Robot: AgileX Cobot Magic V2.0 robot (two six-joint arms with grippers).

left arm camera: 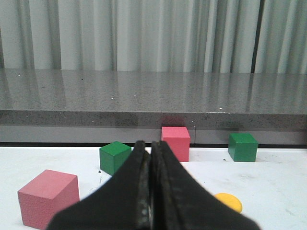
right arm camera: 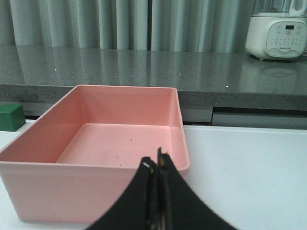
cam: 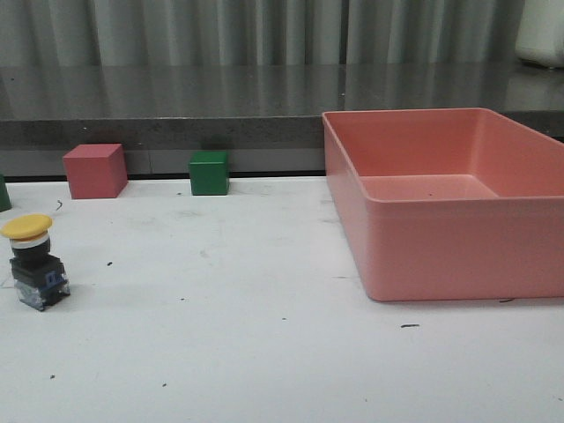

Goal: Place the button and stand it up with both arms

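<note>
The button [cam: 33,261] stands upright on the white table at the far left, yellow cap on top, black collar and blocky base with blue bits below. In the left wrist view only its yellow cap [left arm camera: 229,201] shows, beside the fingers. My left gripper [left arm camera: 149,146] is shut with nothing between its fingers, to the left of the button. My right gripper [right arm camera: 156,162] is shut and empty, in front of the pink bin [right arm camera: 158,183]. Neither arm shows in the front view.
A big pink bin [cam: 441,247] takes up the right side of the table. A red cube [cam: 94,170] and a green cube [cam: 209,173] sit at the back edge. More cubes [left arm camera: 48,196] lie near the left gripper. A white appliance [right arm camera: 277,36] stands on the grey counter.
</note>
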